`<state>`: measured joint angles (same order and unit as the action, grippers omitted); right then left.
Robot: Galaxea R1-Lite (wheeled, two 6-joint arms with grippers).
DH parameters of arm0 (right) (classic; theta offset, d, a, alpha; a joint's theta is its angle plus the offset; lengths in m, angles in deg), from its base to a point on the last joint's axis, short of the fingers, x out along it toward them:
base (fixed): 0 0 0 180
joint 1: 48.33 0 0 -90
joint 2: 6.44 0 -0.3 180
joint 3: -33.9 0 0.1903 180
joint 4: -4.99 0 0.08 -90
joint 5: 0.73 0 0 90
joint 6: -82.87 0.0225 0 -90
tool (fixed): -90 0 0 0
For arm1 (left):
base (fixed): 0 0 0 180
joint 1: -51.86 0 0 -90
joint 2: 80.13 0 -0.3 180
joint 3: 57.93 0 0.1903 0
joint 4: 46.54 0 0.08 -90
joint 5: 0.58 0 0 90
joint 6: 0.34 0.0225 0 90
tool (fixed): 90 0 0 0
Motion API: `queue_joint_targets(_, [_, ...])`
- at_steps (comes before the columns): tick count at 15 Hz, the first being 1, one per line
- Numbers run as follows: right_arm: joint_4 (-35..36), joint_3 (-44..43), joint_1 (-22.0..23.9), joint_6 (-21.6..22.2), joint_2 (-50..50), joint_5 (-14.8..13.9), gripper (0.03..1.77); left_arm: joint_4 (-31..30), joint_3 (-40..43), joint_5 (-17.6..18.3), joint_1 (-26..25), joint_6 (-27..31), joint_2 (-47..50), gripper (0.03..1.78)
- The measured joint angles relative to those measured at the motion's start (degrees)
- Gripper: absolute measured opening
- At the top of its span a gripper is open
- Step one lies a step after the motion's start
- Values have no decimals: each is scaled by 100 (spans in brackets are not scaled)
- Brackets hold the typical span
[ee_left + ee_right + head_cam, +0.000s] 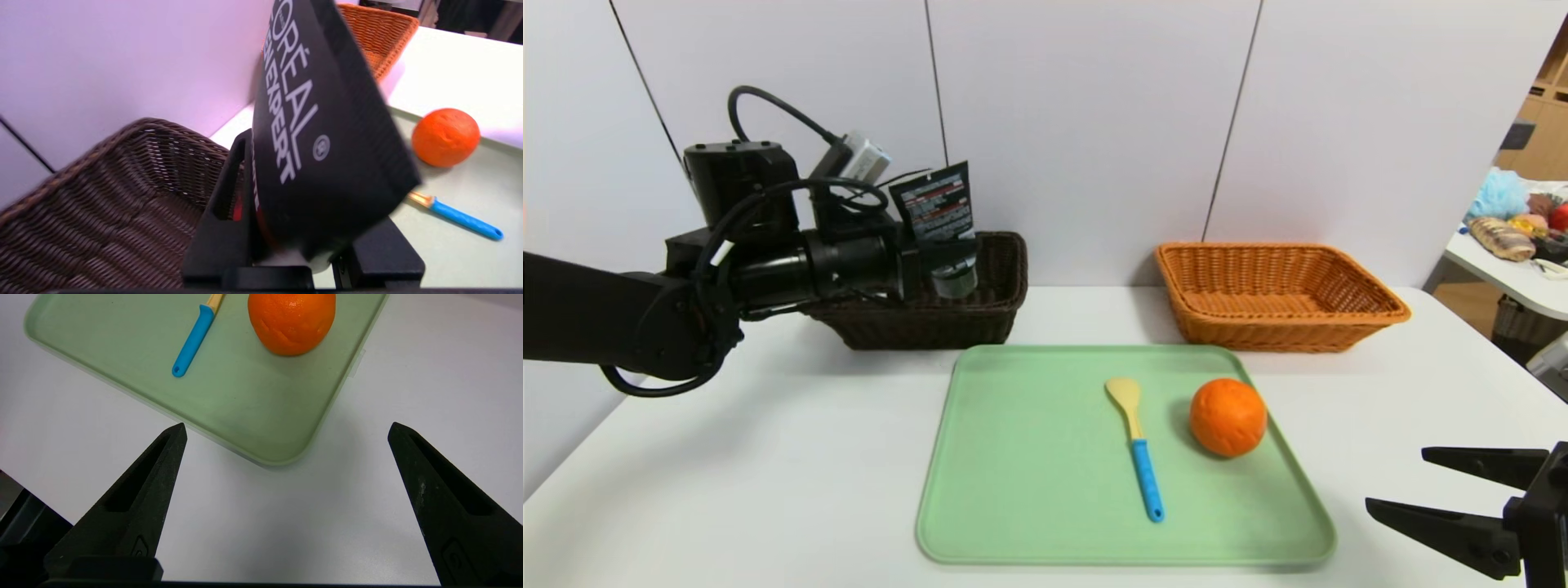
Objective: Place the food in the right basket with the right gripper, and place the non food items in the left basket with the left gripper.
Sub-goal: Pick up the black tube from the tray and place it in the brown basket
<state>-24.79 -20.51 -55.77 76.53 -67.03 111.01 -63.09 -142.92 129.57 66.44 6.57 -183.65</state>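
The left gripper (952, 261) holds the glossy black squeeze tube (934, 209), jaws clamped near its pale cap end, the flat crimped end uppermost; just behind and below the jaws sits the left basket (1001, 286), dark brown wicker with flared sides. The right gripper (1401, 482) hovers low over the white table (727, 490), its long pointed matte jaws spread wide apart on nothing; ahead of those jaws lies the smooth green tray (1013, 474) with rounded corners, bearing the dimpled round orange (1228, 416) and, beside it, the pale yellow spoon (1135, 445) with blue handle. The right basket (1278, 294), orange-tan wicker, stands beyond the tray.
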Motion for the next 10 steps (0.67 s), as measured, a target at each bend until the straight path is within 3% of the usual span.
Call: queue_joint_targets(10, [2,113,66,0,1,-24,170,98,-1521,11,-858,44,-1425,51])
